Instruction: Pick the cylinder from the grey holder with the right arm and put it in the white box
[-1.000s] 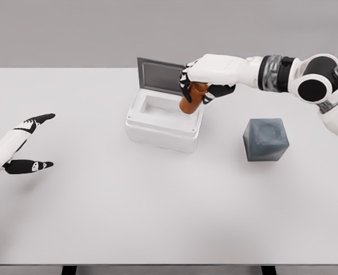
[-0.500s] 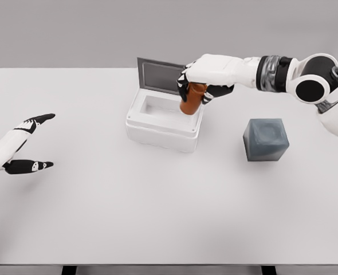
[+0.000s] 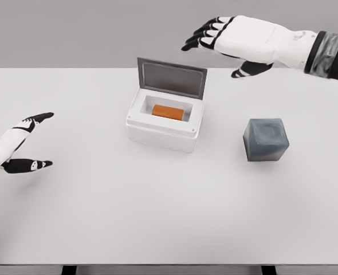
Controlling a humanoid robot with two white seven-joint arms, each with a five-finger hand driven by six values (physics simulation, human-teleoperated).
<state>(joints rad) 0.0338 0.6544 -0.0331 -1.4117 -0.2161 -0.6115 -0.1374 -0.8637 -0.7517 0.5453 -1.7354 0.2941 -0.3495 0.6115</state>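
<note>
An orange cylinder (image 3: 168,112) lies on its side inside the white box (image 3: 160,133), whose grey lid (image 3: 171,77) stands open at the back. My right hand (image 3: 217,41) hovers high above and to the right of the box, fingers spread and holding nothing. The grey holder (image 3: 265,139) sits to the right of the box with its top recess vacant. Over at the left edge rests my left hand (image 3: 34,140), open, just above the table.
The white table (image 3: 157,212) stretches wide in front of the box and holder. Its front edge runs along the bottom of the view.
My right hand let go of the cylinder, which now lies in the box. The hand has risen up and to the right with its fingers spread. The left arm has not moved.
</note>
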